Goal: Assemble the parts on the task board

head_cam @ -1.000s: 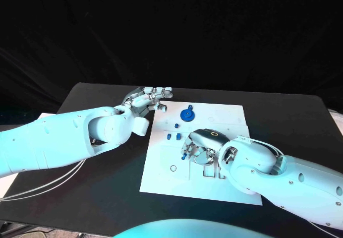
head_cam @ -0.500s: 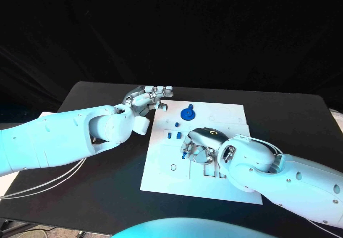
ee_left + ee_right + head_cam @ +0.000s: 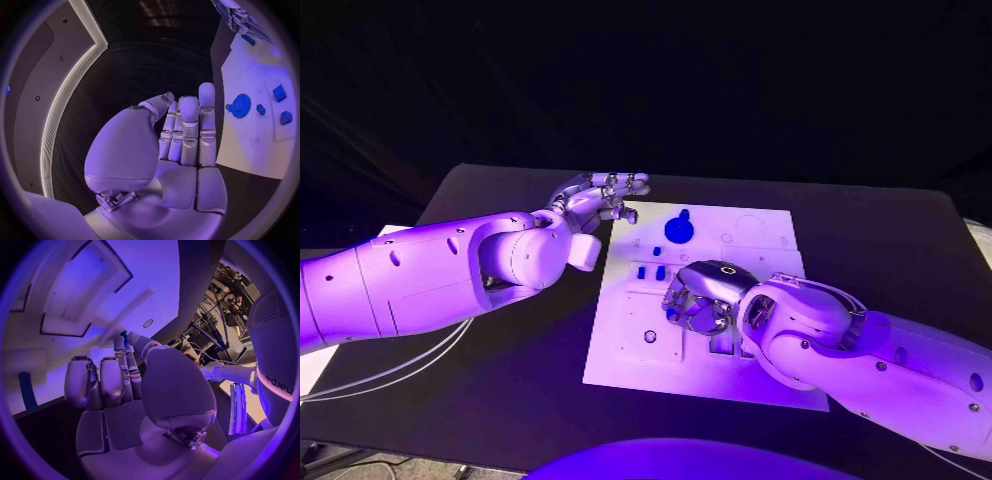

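A small blue part [image 3: 672, 314] sits pinched at the fingertips of the right hand [image 3: 700, 303], low over the middle of the white task board [image 3: 635, 360]. It seems held this way so it can be lowered into one of the board's recesses, which lie directly beneath those fingers. The right hand is curled over, palm down, with its arm reaching in across the board's near corner. Just beyond it on the board lie a few small blue pieces [image 3: 649, 272], and farther out a round blue gear [image 3: 678, 229]. The left hand [image 3: 599, 199] hovers near the board's far corner, well apart from the right hand, fingers straight and pressed together, holding nothing.
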Controlling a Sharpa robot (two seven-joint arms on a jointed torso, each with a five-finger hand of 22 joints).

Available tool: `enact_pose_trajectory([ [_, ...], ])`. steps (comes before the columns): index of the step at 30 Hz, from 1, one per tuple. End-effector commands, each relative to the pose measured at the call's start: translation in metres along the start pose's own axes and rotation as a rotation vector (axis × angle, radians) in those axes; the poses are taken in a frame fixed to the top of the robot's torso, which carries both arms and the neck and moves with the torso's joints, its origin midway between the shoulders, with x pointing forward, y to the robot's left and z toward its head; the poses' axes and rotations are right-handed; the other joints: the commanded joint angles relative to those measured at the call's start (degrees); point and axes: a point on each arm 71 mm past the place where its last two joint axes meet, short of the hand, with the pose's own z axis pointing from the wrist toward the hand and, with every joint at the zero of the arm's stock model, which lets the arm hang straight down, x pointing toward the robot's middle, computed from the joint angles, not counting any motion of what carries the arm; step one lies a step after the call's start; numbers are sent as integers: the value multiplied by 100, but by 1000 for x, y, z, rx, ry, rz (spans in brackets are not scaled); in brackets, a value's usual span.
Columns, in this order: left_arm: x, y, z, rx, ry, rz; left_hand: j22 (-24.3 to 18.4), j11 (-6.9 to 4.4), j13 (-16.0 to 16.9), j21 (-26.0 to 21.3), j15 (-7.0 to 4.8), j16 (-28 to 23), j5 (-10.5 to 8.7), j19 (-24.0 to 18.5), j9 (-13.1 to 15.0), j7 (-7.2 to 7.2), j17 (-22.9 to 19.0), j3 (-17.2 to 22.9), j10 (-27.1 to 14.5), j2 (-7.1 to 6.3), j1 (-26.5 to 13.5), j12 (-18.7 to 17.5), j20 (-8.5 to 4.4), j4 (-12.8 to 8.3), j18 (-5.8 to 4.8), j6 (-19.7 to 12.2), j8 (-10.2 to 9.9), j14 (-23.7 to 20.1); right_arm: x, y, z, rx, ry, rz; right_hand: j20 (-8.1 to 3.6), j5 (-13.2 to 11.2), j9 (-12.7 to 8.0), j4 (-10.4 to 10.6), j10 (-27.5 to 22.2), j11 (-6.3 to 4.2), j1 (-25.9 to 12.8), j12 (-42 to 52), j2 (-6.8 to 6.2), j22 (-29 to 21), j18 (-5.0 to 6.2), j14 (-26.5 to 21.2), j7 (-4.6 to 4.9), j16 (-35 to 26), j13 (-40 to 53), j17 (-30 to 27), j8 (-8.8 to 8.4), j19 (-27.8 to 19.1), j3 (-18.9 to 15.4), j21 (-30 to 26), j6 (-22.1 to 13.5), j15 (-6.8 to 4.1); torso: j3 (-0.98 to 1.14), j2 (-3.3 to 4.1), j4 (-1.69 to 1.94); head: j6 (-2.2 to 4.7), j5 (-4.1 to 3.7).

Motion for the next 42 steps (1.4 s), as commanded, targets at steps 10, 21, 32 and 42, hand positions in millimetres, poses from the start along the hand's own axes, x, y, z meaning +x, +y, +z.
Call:
enact_pose_trajectory([
  [10,2,0,0,2,18,-11,-5,4,2,-20,-6,-19,31,-16,-5,11,-5,-16,-48,49,9,14,-21,-18,67,-31,16,-46,1,-9,-3,40,-31,2,199,5,-266,22,-938,254,-95,15,-267,-613,142,19,211,-301,-7,-454,-25,-435,-393,-443,-1066,213,1,0,-1,13,-14],
  [21,0,0,0,1,15,-10,-5,4,2,-20,-6,-19,31,-16,-5,11,-5,-16,-48,49,9,14,-21,-18,67,-31,16,-46,-14,-14,-23,44,-105,15,220,94,-247,-20,-991,260,-8,181,-207,-681,155,12,219,-341,16,-534,14,-446,-614,-508,-1038,220,2,-3,-5,54,-50],
  [32,0,-1,0,1,15,-10,-7,5,1,-24,-5,-21,31,-15,-6,13,-13,-19,-55,53,14,20,-21,-26,66,-35,17,-50,-57,-35,-51,116,-162,-60,162,206,-229,-29,-843,155,51,386,-152,-576,130,46,64,-283,6,-488,33,-334,-717,-440,-823,145,-8,-6,-15,141,-160],
  [42,0,-1,-1,0,20,-11,-9,5,2,-27,-5,-20,32,-14,-5,12,-15,-20,-57,59,21,27,-21,-33,66,-35,20,-51,-78,-75,-69,251,-145,-194,51,28,-263,28,-1189,110,57,264,-227,-604,134,49,-158,-323,-10,-561,-16,-337,-1020,-473,-917,13,5,8,-15,221,-271],
])
